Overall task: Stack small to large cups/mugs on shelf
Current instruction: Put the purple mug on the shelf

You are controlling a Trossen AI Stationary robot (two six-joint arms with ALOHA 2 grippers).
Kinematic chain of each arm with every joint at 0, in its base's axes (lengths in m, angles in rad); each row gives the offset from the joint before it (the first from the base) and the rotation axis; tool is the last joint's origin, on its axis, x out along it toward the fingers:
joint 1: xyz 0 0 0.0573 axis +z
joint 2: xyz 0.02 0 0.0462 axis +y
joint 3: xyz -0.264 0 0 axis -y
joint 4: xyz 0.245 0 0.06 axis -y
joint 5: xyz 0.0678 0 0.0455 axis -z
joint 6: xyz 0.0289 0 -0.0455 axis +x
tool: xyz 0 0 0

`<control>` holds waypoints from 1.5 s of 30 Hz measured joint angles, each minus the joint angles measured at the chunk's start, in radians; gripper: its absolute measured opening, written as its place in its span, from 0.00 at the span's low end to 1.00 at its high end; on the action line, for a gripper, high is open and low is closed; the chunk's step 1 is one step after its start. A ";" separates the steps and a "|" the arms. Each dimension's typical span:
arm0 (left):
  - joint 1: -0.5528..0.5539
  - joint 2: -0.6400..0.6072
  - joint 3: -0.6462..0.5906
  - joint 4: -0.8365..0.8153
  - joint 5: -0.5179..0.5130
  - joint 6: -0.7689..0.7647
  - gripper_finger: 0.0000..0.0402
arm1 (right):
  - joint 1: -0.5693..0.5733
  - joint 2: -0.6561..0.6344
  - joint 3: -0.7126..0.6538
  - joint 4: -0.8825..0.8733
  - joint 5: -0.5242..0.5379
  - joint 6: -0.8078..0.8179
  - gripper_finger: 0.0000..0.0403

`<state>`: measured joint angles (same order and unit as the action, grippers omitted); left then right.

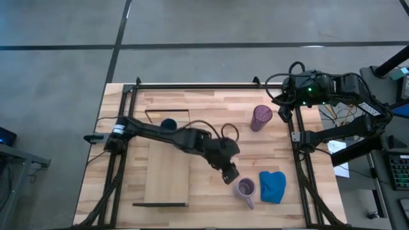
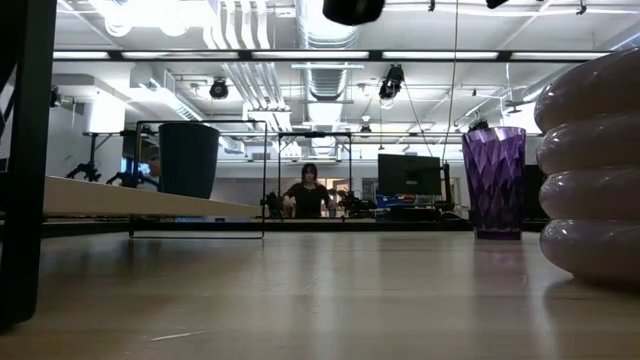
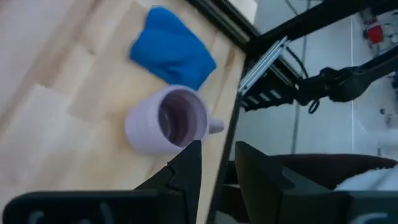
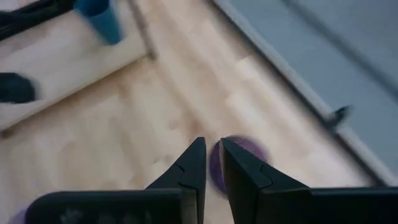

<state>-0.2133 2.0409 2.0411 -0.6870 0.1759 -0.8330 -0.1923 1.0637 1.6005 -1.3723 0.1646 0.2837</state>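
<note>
Lilac mug [image 1: 246,188] upright well below left hand [image 1: 229,175], fingers slightly parted

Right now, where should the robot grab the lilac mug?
By the rim, from above. The mug stands upright with its mouth open, and its handle points at the table's near edge, beside the blue cloth. The left gripper is still well above it and off to one side, so one finger could probably slip inside the rim on the side facing it.
</note>
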 joint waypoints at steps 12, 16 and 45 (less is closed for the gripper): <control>-0.010 -0.013 -0.004 -0.192 -0.106 0.054 0.21 | 0.120 0.000 -0.021 -0.119 -0.386 0.154 0.11; -0.007 -0.087 -0.004 -0.206 -0.169 0.135 0.21 | 0.242 -0.001 -0.074 -0.056 -0.379 0.264 0.11; -0.001 -0.577 -0.071 -0.492 -0.518 0.344 0.21 | 0.578 0.659 -0.110 0.208 -0.381 0.480 0.11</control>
<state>-0.2142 1.4637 1.9700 -1.1790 -0.3416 -0.4895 0.3861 1.7225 1.4908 -1.1639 -0.2167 0.7637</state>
